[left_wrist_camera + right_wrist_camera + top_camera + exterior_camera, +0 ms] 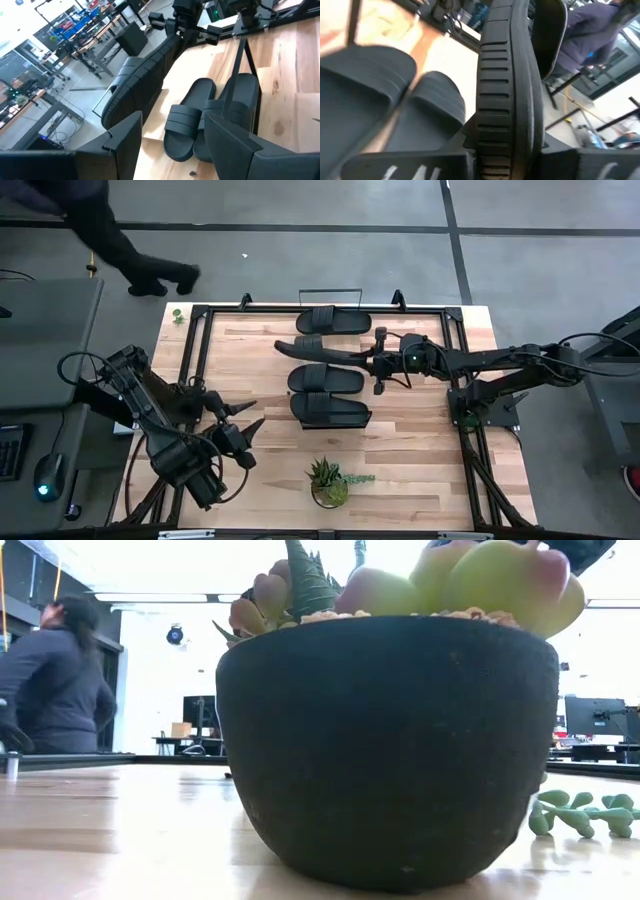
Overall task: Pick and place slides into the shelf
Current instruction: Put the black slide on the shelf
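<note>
We see a light-wood tabletop (pixel 420 455) bordered by a black frame (pixel 195 340). Three black slide sandals lie here, the far one raised on the shelf. One slide (pixel 333 321) rests near the far edge, beyond the right gripper (pixel 372 360). A second slide (pixel 325 379) lies just on the near side of that gripper, and a third (pixel 330 412) sits right beside the second, nearer still. A small potted succulent (pixel 329 483) stands toward the front edge, well apart from the right gripper and off to the side of the left gripper (pixel 243 428).
</note>
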You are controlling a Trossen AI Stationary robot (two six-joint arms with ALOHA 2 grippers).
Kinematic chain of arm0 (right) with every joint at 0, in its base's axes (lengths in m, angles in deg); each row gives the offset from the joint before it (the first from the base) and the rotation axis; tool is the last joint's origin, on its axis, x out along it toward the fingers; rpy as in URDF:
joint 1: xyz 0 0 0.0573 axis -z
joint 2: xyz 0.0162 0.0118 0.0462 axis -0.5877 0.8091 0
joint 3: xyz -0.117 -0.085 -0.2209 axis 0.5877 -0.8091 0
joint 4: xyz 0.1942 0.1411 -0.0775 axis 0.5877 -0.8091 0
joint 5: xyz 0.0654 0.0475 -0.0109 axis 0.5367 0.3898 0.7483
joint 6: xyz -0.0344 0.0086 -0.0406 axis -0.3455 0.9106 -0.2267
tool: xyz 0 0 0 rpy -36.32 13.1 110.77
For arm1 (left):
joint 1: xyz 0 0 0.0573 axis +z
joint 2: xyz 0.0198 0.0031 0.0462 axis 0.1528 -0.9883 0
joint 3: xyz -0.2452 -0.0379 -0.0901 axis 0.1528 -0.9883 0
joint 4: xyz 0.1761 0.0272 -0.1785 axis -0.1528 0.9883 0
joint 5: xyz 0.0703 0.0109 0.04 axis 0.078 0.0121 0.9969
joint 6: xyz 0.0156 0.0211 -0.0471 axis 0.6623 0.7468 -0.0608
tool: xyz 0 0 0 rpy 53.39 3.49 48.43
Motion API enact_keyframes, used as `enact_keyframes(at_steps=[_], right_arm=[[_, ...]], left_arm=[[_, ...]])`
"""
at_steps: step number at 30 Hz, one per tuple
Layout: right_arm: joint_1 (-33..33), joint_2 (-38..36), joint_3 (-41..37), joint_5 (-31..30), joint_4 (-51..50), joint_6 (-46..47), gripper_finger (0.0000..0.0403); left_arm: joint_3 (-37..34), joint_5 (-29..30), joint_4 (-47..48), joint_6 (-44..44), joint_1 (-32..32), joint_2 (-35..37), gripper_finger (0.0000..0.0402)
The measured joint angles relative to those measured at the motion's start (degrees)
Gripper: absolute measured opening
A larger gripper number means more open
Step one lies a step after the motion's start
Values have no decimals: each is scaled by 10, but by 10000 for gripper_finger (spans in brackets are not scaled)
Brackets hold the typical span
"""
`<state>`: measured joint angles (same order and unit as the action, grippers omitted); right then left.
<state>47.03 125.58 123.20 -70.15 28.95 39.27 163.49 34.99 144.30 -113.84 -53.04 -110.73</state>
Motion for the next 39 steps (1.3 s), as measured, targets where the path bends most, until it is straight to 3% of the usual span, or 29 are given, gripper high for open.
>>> enact_keyframes(at_steps=[14,23,30,36,39], right_arm=[[67,0,0,5,-44,-57,49],[76,0,0,27,-68,-74,73],[76,0,0,22,-104,-198,72],[77,0,0,19,-90,-140,35],[78,0,0,19,-92,-162,35]], left_arm=[[-1,2,0,-15,0,6,198],[-1,1,0,-15,0,6,198],[-1,1,0,-15,0,6,198],[-1,1,0,-15,0,6,198],[-1,1,0,-15,0,6,198]])
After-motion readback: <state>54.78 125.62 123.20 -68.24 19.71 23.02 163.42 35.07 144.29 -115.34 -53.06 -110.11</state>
